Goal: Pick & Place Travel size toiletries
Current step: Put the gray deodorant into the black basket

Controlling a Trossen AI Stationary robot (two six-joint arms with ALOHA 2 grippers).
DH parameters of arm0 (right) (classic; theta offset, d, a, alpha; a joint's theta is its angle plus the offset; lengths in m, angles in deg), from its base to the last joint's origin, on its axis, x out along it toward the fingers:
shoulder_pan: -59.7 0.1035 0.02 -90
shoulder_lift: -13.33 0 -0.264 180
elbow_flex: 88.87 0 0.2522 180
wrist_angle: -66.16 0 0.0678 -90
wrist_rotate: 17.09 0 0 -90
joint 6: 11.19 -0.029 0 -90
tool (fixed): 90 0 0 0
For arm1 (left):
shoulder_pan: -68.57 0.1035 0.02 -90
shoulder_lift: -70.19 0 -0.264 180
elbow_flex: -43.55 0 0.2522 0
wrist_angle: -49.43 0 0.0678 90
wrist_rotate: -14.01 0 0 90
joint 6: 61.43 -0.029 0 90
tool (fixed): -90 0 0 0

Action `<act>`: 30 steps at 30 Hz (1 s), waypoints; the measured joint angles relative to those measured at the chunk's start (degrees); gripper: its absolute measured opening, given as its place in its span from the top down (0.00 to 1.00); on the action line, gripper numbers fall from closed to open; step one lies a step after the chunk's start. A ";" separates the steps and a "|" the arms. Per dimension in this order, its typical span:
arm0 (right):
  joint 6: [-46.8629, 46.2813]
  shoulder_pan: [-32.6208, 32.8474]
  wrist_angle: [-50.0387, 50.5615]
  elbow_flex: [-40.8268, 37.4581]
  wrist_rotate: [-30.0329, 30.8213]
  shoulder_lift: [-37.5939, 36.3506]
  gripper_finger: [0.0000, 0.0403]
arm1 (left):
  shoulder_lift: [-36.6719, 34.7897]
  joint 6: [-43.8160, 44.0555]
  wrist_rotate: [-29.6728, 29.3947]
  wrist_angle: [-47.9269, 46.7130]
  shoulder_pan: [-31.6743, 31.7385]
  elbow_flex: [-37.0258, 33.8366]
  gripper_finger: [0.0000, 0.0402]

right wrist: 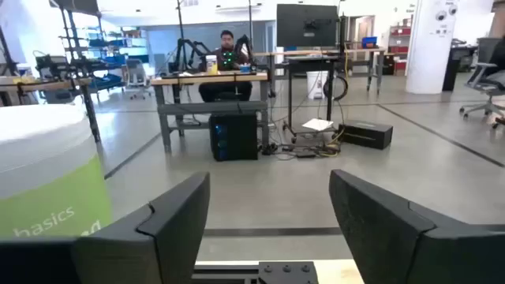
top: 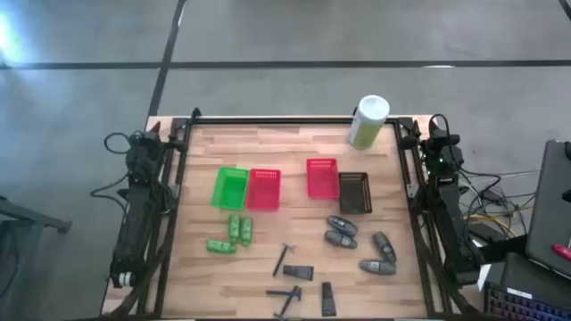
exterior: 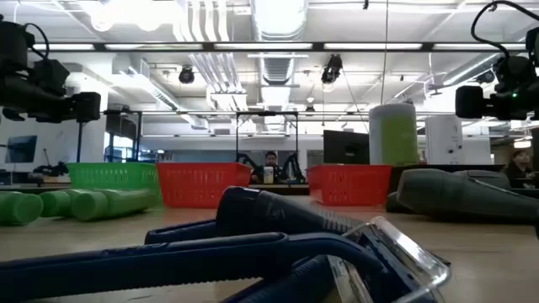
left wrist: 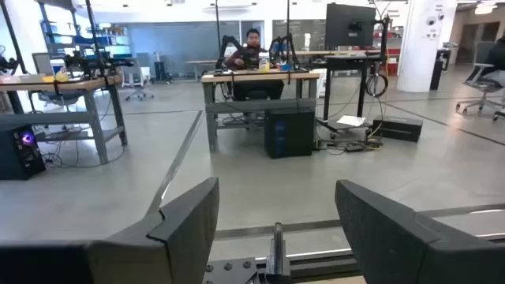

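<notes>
Toiletries are lying loose on the near half of the surface (top: 268,143) in the high view: green bottles (top: 234,232) left of centre, grey containers (top: 357,242) right of centre, black sticks (top: 284,260) and wedge tubes (top: 326,299) between and nearest the front edge. Behind them a row of baskets is standing: green basket (top: 230,188), two red baskets (top: 264,189), black basket (top: 355,193), with a tall canister (top: 368,122) at the far right corner. Both arms are resting folded along the sides, left arm (top: 138,214) and right arm (top: 442,209), well apart from everything; the bottles are lying nearer the left arm, the grey containers nearer the right, their long axes pointing various ways. In the low view, sticks are filling the foreground, blurred and cut off; bottles are showing at left, baskets behind. In the left wrist view the left gripper (left wrist: 276,229) is pointing off the surface toward the room, fingers standing apart with nothing between; no toiletry is showing. In the right wrist view the right gripper (right wrist: 268,221) is likewise holding its fingers apart and empty, with the canister beside it, cut off. A person is sitting at a far desk.
</notes>
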 joint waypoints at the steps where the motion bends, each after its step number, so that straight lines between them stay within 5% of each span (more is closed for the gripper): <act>1: -0.03 0.01 0.00 0.00 -0.01 0.00 0.34 | -0.01 0.00 0.00 0.00 -0.01 0.00 0.35; 30: 0.06 0.00 0.00 0.00 -0.01 0.00 0.13 | -0.01 -0.01 0.01 0.00 0.00 0.00 0.35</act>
